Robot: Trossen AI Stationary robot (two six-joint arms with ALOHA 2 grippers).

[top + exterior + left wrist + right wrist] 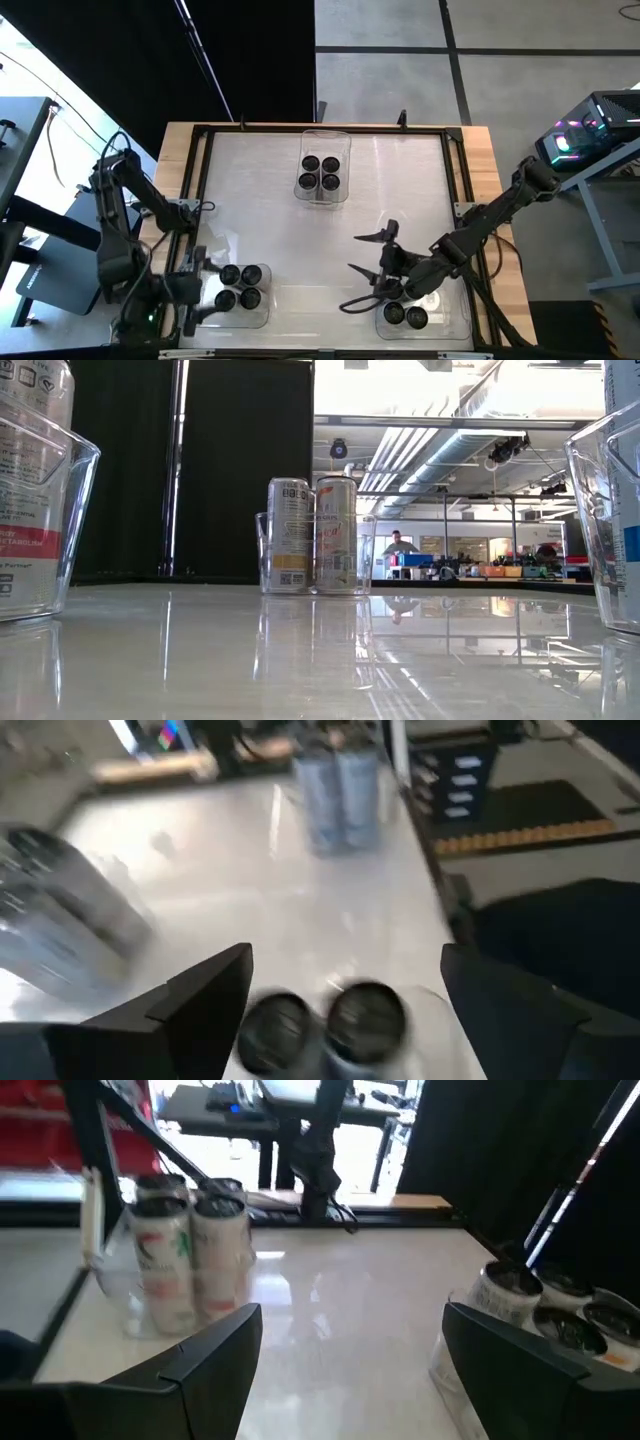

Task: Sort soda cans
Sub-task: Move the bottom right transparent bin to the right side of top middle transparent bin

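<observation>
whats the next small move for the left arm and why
Probably lift the left gripper clear and pull back: its fingers are open with nothing between them, and the four soda cans already stand in the bin beside it.

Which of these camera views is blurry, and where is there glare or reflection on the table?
Left wrist view: motion-smeared, the dark-topped silver soda cans soft. Low view: the glossy white table mirrors the cans and ceiling lights. High view: sharp, faint sheen around the clear rectangular plastic bin. Right wrist view: mildly soft, bright backlight behind.
</observation>
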